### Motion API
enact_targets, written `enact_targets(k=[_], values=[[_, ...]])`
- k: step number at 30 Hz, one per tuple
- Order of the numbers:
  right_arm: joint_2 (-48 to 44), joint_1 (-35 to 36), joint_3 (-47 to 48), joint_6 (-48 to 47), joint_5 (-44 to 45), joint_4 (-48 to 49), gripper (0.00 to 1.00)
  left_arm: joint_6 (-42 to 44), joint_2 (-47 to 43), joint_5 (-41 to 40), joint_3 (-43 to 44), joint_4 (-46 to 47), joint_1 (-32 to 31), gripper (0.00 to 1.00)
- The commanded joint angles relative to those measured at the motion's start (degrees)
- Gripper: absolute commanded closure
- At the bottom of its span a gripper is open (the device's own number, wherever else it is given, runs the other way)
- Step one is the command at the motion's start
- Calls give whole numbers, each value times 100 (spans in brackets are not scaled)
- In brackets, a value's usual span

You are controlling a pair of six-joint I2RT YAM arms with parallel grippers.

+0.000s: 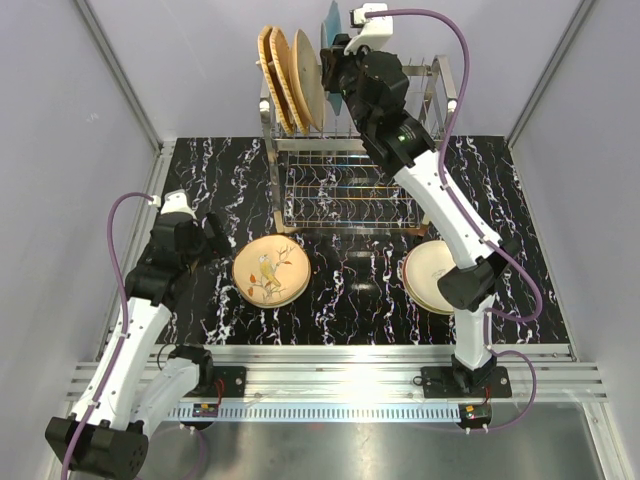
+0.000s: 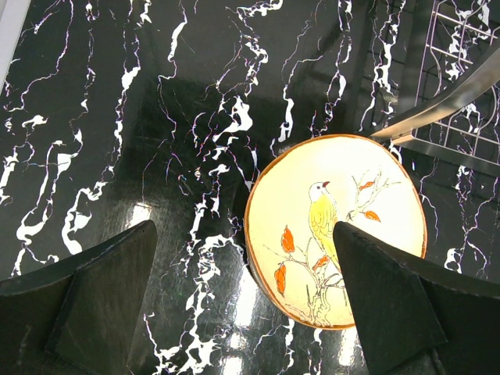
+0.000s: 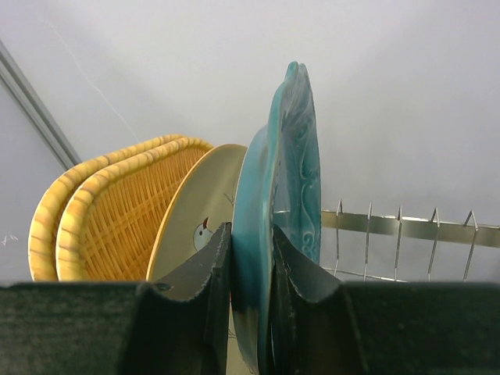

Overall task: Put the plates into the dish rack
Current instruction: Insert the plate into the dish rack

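The steel wire dish rack stands at the back of the table. In its top tines two orange woven plates and a cream bird plate stand on edge. My right gripper is shut on the rim of a teal plate, held upright beside the cream plate over the tines. Another bird-and-branch plate lies flat on the table. My left gripper hangs open above its left edge, apart from it. Cream plates lie at the right, partly hidden by the right arm.
The black marbled tabletop is walled by grey panels on three sides. The rack's lower grid shelf sits near the table; a corner of the rack shows in the left wrist view. An aluminium rail runs along the near edge.
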Motion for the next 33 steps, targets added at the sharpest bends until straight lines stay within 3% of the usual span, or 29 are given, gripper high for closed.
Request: enact_targets(k=[1,20,23,26,28,33], values=[[-165,41,393,-14,181,1197,100,46,11,98,70,260,22,1],[-130,41,-503,319,322,1408,100,46,2,151,71,251,13,1],[-200,50,-696,319,287,1426,86,46,2,168,71,260,13,1],[-244,59,-855,346,216,1452,85,46,11,186,71,269,4,1],[-270,85,-978,346,207,1461,78,46,19,203,79,269,4,1],[-297,94,-1111,328,269,1470,77,46,19,212,70,269,4,1]])
